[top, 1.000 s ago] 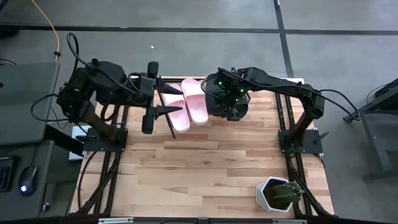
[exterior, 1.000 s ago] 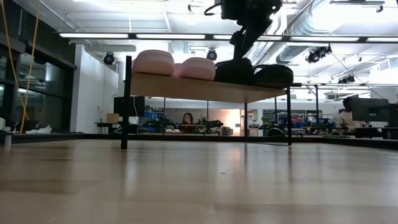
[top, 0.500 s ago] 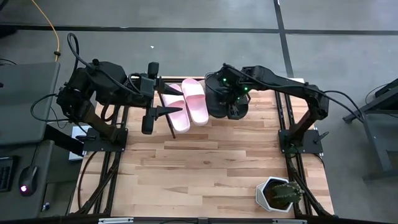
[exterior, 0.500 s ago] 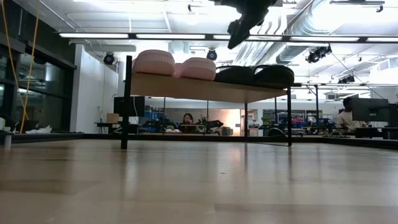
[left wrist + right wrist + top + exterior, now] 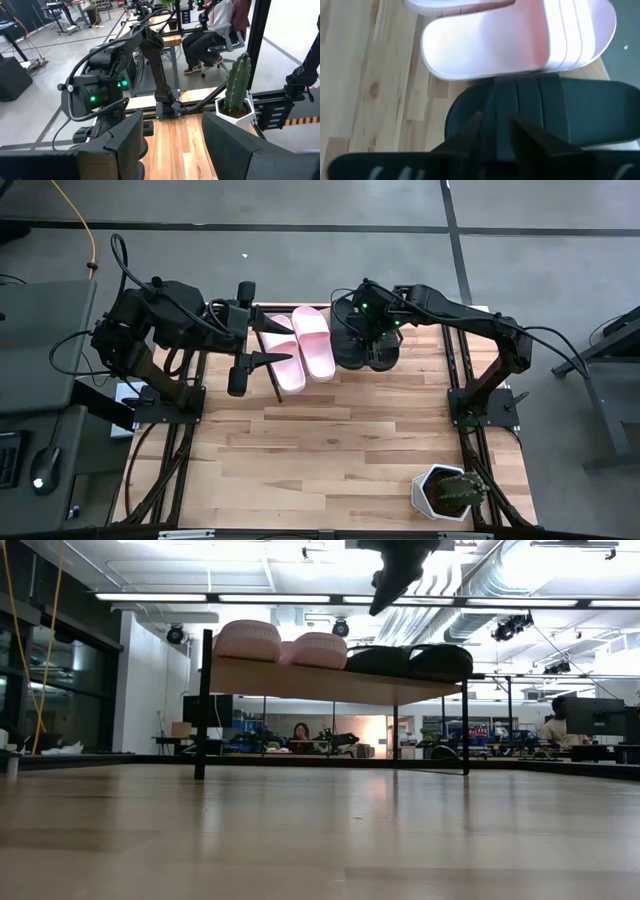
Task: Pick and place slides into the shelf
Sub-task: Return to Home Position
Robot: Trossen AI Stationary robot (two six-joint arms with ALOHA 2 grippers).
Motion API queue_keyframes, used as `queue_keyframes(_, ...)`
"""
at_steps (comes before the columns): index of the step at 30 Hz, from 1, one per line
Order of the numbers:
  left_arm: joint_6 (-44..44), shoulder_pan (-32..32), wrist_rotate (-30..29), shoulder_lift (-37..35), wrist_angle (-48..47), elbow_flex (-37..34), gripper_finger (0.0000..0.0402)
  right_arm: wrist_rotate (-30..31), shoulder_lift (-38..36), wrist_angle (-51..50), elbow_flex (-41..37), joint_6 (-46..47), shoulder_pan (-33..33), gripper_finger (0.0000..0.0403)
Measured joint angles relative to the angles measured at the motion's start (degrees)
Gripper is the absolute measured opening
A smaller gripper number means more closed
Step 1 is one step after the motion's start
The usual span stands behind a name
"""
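Black slide point(image 5: 575, 107) beneath right hand point(image 5: 496, 123)

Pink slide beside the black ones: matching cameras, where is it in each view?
High: pink slide, upper middle.
Low: second from left on the shelf.
Right wrist: just past the black slide.
Left wrist: not in it.
Landmark: the black slide next to it.
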Motion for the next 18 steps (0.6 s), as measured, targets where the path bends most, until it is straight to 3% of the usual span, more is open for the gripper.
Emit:
queue_keyframes(7, -0.98, 0.00, -0.05, 0.00, -0.11, 0.00, 0.0193, -0.79, -0.03, 4.44, 0.00, 2.69, 0.11, 0.0008)
queue_keyframes(18, -1.12, 0.04, -2.79, -0.85, -1.25, -0.07, 0.0193, -12.84, -4.48, 18.74, 0.00, 6.93, 0.13, 0.0004)
